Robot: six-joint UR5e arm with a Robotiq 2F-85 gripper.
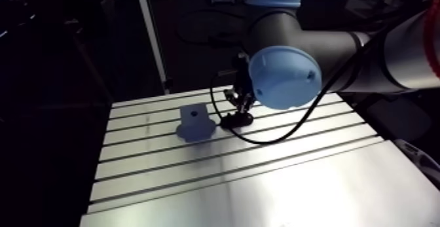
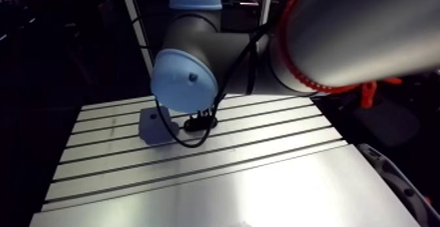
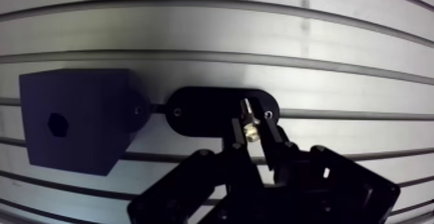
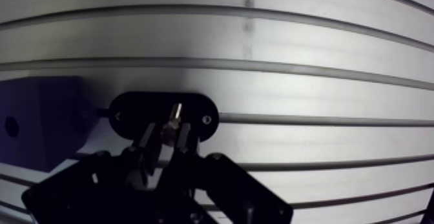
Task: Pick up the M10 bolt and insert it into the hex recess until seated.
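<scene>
The black two-finger gripper [image 3: 253, 135] is pinching the small silver M10 bolt [image 3: 248, 118] between narrowed fingers, over the black oval plate [image 3: 206, 110] on the slotted aluminium tabletop [image 3: 258, 33]. The grasp looks made, while the hex recess [image 3: 58, 123] in the dark blue block [image 3: 84, 149] beside it is sitting empty, so carrying and seating are both outstanding.

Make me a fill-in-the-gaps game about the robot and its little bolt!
The gripper pinches the bolt between its two ____.
The recess in the dark block has ____ sides.
Nothing sits in the recess, so it is ____.
Missing words: fingers; six; empty.
</scene>
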